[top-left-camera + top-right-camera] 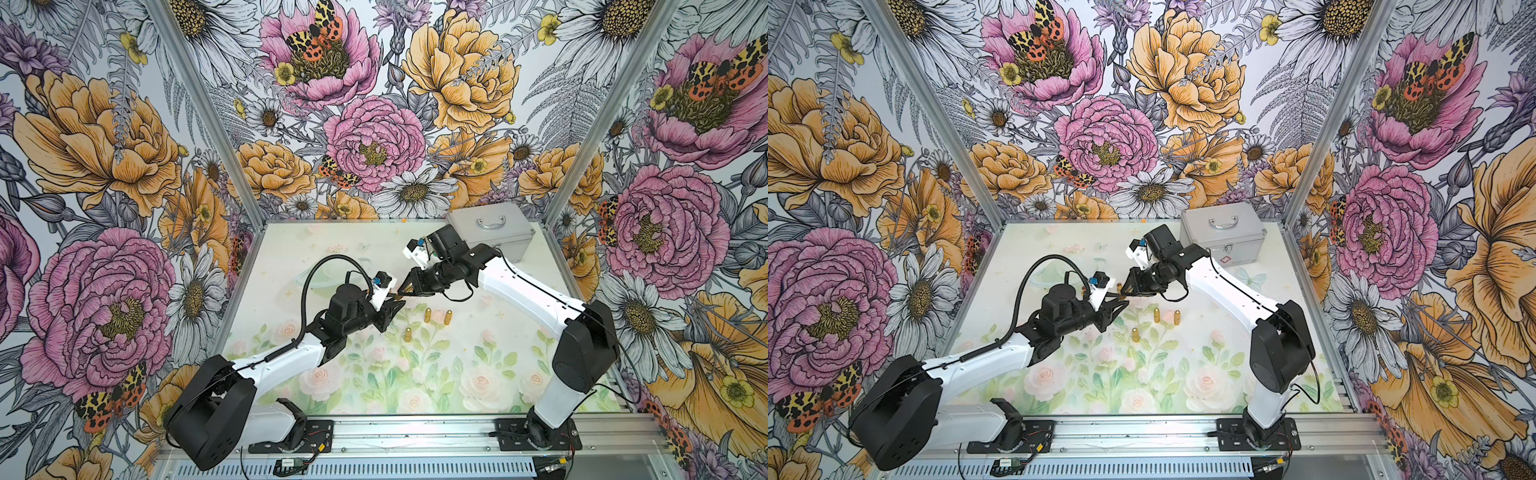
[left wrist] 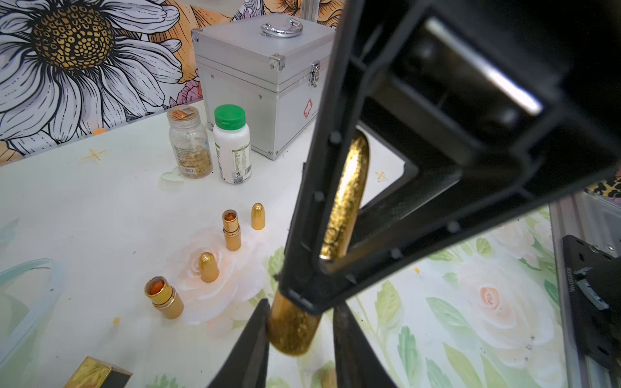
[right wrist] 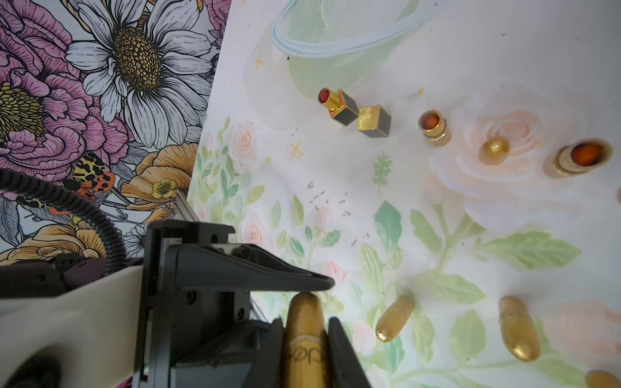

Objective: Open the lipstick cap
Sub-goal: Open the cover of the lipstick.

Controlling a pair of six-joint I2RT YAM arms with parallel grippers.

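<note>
My right fingers (image 3: 346, 356) are clamped on the gold lipstick (image 2: 292, 332) above the middle of the worktop (image 1: 478, 374), my left fingers (image 2: 252, 346) sit narrow round its other end, gripping or not I cannot tell, so I fear pulling now would slide them off that glossy end.

Your desk (image 1: 478, 374) wears a pale rose print. Behind your right hand (image 1: 401, 292) sits a silver case (image 1: 490, 232), with a clear bottle (image 2: 190, 141) and a green-capped white bottle (image 2: 233, 144) just beside it. Between the case and your left hand (image 1: 395, 301) stand two open gold lipsticks (image 2: 231, 230), their bullet caps (image 2: 258, 216) near them. Three closed gold tubes (image 1: 427, 314) sit near the hands, on the side toward the arm bases.
</note>
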